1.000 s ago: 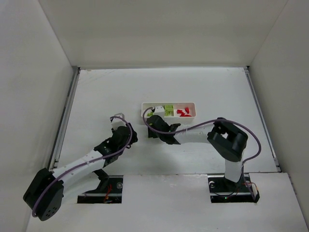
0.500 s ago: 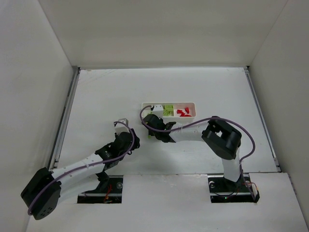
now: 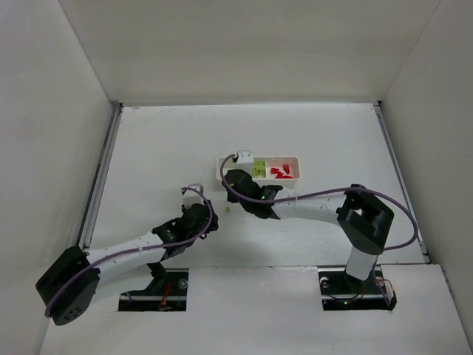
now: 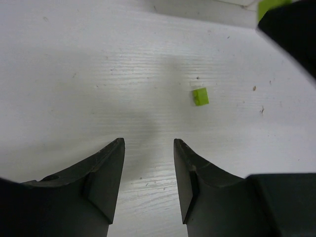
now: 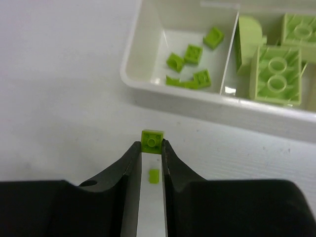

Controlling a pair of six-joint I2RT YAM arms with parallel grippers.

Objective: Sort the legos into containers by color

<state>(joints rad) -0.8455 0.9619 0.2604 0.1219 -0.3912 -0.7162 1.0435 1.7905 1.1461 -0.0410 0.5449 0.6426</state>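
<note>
right gripper now seemingly on lego

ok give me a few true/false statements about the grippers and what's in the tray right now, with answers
1. The right gripper is shut on a lime-green brick. True.
2. The left gripper holds a red piece. False: its jaws are open and empty, and a loose green brick lies on the table ahead of it.
3. The red pieces lie in the end compartment of the tray that is on the right in the top view. True.
4. The compartment at the tray's other end is empty. False: it holds several small green pieces.
</note>
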